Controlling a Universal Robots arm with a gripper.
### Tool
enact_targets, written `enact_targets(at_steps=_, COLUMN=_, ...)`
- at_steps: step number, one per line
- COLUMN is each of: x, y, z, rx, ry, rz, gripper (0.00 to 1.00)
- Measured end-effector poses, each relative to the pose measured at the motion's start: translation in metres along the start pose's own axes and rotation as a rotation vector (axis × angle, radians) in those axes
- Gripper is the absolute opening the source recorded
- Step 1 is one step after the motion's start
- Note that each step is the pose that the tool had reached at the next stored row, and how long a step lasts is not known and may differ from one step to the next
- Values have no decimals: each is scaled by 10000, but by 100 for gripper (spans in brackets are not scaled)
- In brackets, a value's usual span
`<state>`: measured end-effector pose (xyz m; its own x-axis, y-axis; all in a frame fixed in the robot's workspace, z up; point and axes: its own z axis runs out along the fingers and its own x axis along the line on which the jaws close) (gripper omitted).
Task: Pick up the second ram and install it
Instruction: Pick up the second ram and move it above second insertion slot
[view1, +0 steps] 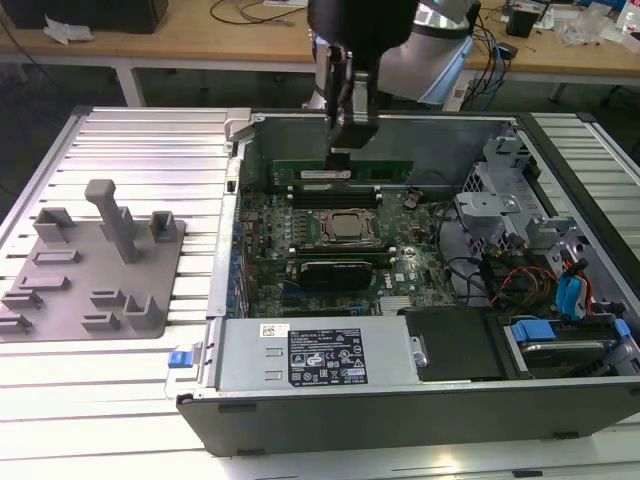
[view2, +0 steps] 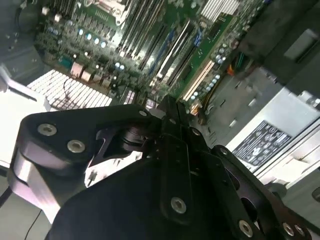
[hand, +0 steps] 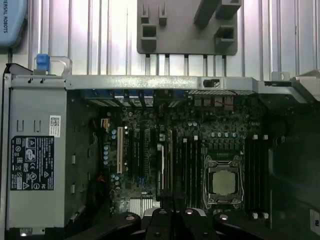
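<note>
Gripper (view1: 341, 152) reaches down over the open computer case (view1: 400, 425), pinched shut on the top edge of the second ram (view1: 385, 167). That stick hangs from the gripper, in the air above the motherboard (view1: 420, 225). A black card (view1: 335, 270) lies beside the processor. The exterior view shows the stick. The first wrist view shows dark slots flanking the processor and, well apart from it outside the case, a grey fixture (hand: 185, 37).
</note>
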<state>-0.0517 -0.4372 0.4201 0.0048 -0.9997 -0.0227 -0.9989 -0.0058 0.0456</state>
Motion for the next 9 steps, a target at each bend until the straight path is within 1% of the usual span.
enact_targets(at_steps=1, x=1, y=-100, z=12, rx=-6, ry=0, rz=0, gripper=9)
enact_targets(at_steps=3, x=2, y=-179, z=23, rx=-10, ry=-1, rz=2, gripper=9)
enact_targets(at_steps=4, x=2, y=-265, z=38, rx=-16, ry=0, rz=0, gripper=9)
enact_targets(at_steps=5, x=3, y=-369, z=57, rx=-24, ry=-1, rz=1, gripper=9)
enact_targets(at_steps=6, x=2, y=-443, z=70, rx=-30, ry=0, rz=1, gripper=9)
enact_targets(at_steps=8, x=1, y=-516, z=84, rx=-36, ry=2, rz=1, gripper=9)
enact_targets(at_steps=9, x=1, y=-596, z=102, rx=-43, ry=0, rz=2, gripper=9)
